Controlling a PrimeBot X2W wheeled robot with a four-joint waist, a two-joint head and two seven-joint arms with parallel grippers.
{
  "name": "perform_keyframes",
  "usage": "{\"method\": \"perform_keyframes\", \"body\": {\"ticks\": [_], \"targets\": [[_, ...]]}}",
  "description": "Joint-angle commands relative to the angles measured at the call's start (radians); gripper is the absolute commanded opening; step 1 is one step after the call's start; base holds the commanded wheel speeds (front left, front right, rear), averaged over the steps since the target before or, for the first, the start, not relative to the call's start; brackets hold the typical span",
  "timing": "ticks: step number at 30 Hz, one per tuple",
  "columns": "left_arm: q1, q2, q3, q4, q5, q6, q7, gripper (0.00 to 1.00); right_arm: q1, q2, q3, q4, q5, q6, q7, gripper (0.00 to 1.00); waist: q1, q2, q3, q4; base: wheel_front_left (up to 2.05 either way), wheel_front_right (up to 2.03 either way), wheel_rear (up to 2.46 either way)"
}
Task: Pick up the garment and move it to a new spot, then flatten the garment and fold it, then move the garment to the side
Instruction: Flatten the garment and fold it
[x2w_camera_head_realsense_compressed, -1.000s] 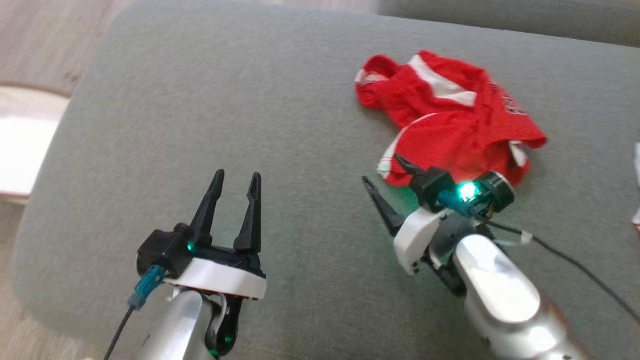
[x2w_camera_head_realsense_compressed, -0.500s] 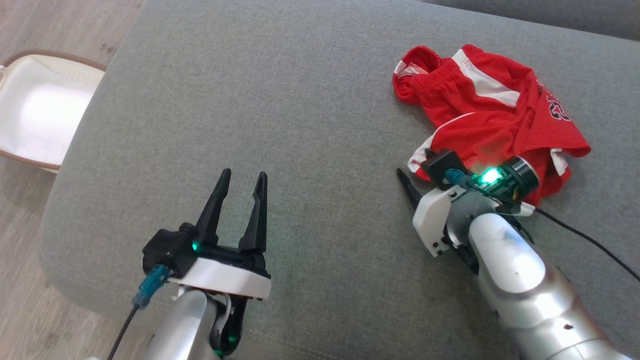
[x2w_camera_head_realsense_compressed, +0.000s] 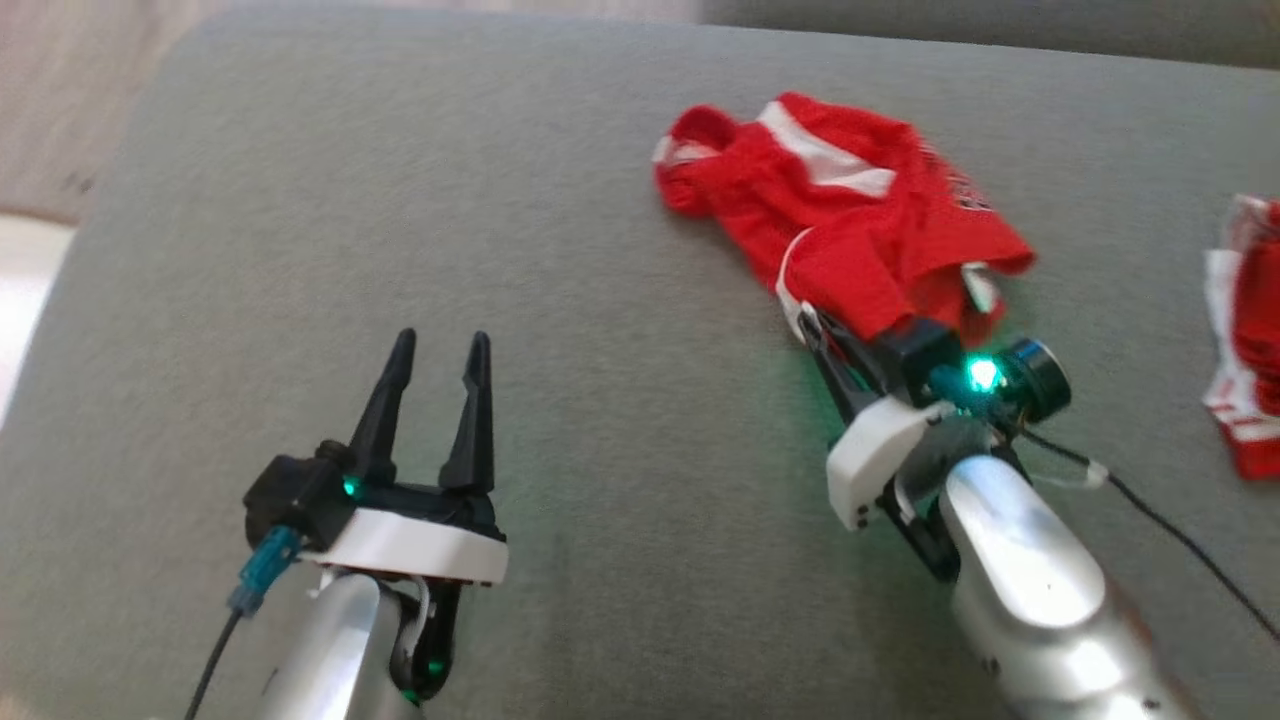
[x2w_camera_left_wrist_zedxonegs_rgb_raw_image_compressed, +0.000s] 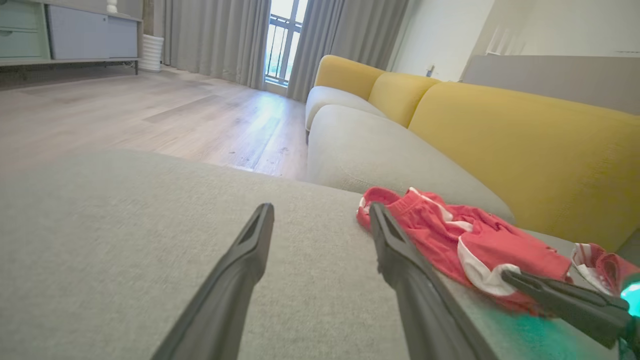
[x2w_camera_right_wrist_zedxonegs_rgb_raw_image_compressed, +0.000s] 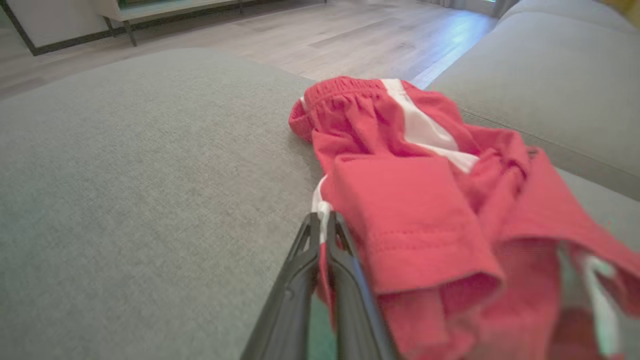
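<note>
Our right pincer (x2w_camera_right_wrist_zedxonegs_rgb_raw_image_compressed: 322, 218) is clamped on the white-trimmed hem of the red garment (x2w_camera_head_realsense_compressed: 850, 220), its two fingers pressed together around the fabric; a second ago we had them apart beside that edge. The right forearm (x2w_camera_head_realsense_compressed: 1020, 580) slants in from the lower right, wrist rolled sideways. The garment lies crumpled on the grey sofa cushion (x2w_camera_head_realsense_compressed: 560, 200), toward its far right. Our left pincer (x2w_camera_head_realsense_compressed: 438, 345) hovers over bare cushion, fingers apart and pointing forward, as before. A second red garment (x2w_camera_head_realsense_compressed: 1250, 340) lies farther right.
</note>
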Motion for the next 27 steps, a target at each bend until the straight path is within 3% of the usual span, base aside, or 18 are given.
{"method": "perform_keyframes", "body": {"ticks": [1,6,12,17,22,23,24,27], "targets": [[-0.018,0.010,0.041,-0.033,0.010,-0.003,-0.008,1.00,0.029,0.014,0.009,-0.052,0.011,-0.001,-0.017,0.00,0.0000,0.0000,-0.032,-0.072,0.00,0.00,0.00],[-0.009,0.012,0.054,-0.038,0.018,-0.005,-0.008,1.00,0.154,0.010,-0.074,-0.164,0.009,-0.001,-0.017,0.00,0.0000,0.0000,-0.065,-0.161,0.00,0.00,0.00],[0.007,0.014,0.061,-0.042,0.019,-0.005,-0.008,1.00,0.297,-0.039,-0.197,-0.308,0.021,-0.001,0.033,0.00,0.0000,0.0000,-0.079,-0.227,0.00,0.00,0.00],[0.000,0.013,0.052,-0.040,0.021,-0.006,-0.008,1.00,0.360,-0.062,-0.286,-0.371,0.003,-0.001,0.070,0.00,0.0000,0.0000,-0.079,-0.235,0.00,0.00,0.00],[-0.002,0.017,0.041,-0.037,0.017,-0.006,-0.008,1.00,0.380,-0.042,-0.339,-0.402,-0.012,-0.001,0.087,0.02,0.0000,0.0000,-0.078,-0.218,0.00,0.00,0.00],[-0.001,0.018,0.039,-0.036,0.016,-0.006,-0.008,1.00,0.379,-0.036,-0.348,-0.411,-0.014,-0.001,0.079,0.91,0.0000,0.0000,-0.078,-0.213,0.00,0.00,0.00],[0.000,0.019,0.038,-0.035,0.015,-0.006,-0.008,1.00,0.379,-0.028,-0.354,-0.417,-0.011,-0.001,0.075,1.00,0.0000,0.0000,-0.079,-0.207,0.00,0.00,0.00],[0.003,0.021,0.035,-0.034,0.012,-0.006,-0.008,1.00,0.373,-0.008,-0.353,-0.445,0.005,-0.001,0.046,1.00,0.0000,0.0000,-0.080,-0.191,0.00,0.00,0.00]]}}
